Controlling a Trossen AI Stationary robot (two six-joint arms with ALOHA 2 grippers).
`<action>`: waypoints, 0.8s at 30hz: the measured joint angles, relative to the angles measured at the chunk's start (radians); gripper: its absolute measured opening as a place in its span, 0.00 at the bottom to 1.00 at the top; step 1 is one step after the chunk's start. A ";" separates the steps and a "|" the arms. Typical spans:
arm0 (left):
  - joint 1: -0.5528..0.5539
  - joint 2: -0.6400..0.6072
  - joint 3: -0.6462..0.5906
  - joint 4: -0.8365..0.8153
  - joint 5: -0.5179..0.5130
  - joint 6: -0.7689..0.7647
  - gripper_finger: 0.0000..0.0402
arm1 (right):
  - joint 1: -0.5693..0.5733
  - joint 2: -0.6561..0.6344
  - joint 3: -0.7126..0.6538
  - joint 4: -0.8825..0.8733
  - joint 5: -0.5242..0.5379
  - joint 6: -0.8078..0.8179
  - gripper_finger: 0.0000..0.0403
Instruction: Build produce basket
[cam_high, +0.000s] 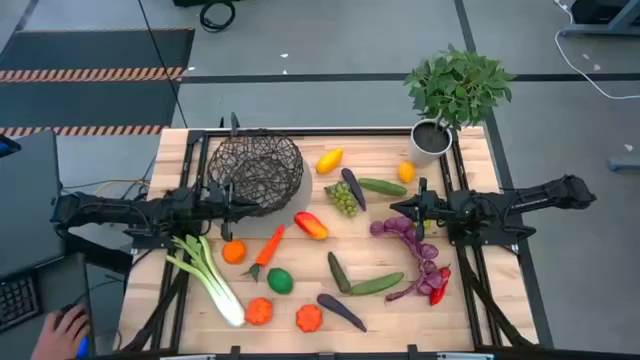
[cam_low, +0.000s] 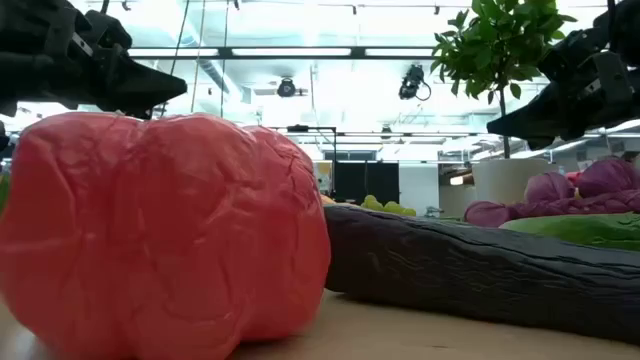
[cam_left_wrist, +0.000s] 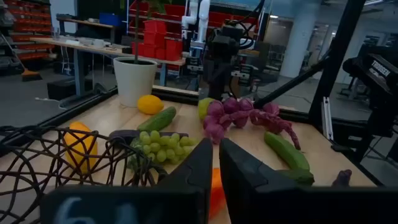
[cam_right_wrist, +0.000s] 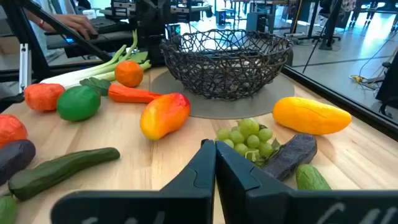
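Observation:
The dark wire-mesh basket (cam_high: 256, 172) stands empty on a grey round mat at the table's far left; it also shows in the right wrist view (cam_right_wrist: 227, 59). The produce lies loose on the wood: grapes (cam_high: 344, 200), a red-yellow mango (cam_high: 311, 225), a carrot (cam_high: 267, 248), an orange (cam_high: 233, 252), a leek (cam_high: 208, 275), a lime (cam_high: 280, 281), cucumbers (cam_high: 376, 284) and aubergines (cam_high: 341, 311). My left gripper (cam_high: 234, 207) hovers shut just near of the basket. My right gripper (cam_high: 404, 208) hovers shut above a purple leafy bunch (cam_high: 405, 232). Neither holds anything.
A white pot with a green plant (cam_high: 452, 100) stands at the far right corner. A yellow fruit (cam_high: 329, 159) and a lemon (cam_high: 406, 172) lie near the far edge. A red chilli (cam_high: 438, 285) lies at the right. A person's hand (cam_high: 62, 328) is off the table, at the near left.

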 joint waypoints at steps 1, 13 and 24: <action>0.000 0.000 0.000 0.000 0.000 0.000 0.09 | 0.000 0.000 0.000 0.000 0.000 0.000 0.04; 0.000 0.000 0.000 0.000 0.000 0.000 0.08 | 0.000 0.000 0.000 0.000 0.000 0.000 0.04; 0.000 0.000 0.000 0.000 0.000 0.000 0.08 | 0.000 0.000 0.000 0.000 0.000 0.000 0.04</action>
